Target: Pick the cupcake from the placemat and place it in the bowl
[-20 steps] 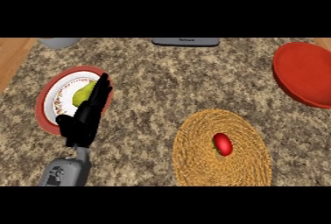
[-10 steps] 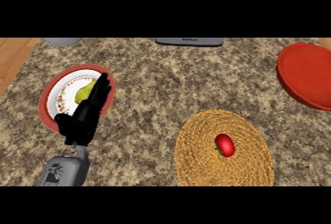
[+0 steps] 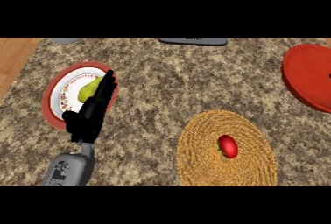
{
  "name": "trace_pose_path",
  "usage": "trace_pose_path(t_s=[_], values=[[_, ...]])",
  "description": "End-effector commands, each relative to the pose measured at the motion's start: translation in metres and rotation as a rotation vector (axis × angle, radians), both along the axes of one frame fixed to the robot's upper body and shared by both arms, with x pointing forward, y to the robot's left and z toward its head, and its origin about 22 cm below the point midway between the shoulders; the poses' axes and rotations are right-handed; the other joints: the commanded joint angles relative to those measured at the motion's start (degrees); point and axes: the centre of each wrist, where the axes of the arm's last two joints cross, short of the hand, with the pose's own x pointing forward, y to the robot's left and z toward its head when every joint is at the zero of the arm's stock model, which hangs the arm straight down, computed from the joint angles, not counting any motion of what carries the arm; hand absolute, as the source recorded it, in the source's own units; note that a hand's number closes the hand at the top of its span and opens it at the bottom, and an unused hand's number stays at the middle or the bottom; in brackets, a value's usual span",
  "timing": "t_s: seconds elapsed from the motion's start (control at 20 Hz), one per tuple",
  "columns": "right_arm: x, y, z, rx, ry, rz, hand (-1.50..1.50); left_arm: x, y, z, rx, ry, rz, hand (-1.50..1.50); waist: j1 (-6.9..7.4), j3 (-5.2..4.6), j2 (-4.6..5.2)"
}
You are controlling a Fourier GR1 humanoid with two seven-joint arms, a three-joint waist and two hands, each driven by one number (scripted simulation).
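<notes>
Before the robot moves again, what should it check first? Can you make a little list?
1. Red item on the woven placemat: ok, it lies there untouched.
2. Is it a cupcake: no, it looks small, red and rounded.
3. Red bowl at the right edge: ok, in view, partly cut off.
4. Left hand free: ok, fingers straight, holding nothing.
5. Left hand's position: not ok, it is over the plate with the green fruit, away from the placemat.
6. Right hand: cannot tell, not in view.

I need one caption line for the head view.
Left hand open over plate with pear; red item on placemat.
</notes>
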Motion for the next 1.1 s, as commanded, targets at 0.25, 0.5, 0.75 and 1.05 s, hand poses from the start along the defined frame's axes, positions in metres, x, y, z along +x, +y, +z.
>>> trace_pose_path(t_s=[0.25, 0.5, 0.75, 1.05], values=[[-0.001, -0.005, -0.032, 0.051, 0.270, 0.129, -1.50, 0.002, -0.005, 0.007, -0.014, -0.004, -0.018, 0.00, 0.85, 0.18, 0.50], [0.002, 0.001, -0.039, 0.231, 0.237, 0.224, -1.50, -0.003, -0.002, -0.001, 0.004, 0.001, -0.006, 0.00, 0.05, 0.24, 0.27], [0.001, -0.009, -0.025, 0.414, 0.131, 0.211, -1.50, 0.000, -0.001, -0.001, -0.008, -0.009, 0.024, 0.00, -0.83, 0.28, 0.27], [-0.003, -0.024, -0.003, 0.527, 0.219, 0.166, -1.50, 0.004, 0.002, 0.005, -0.011, -0.021, 0.019, 0.00, -0.92, 0.19, 0.30]])
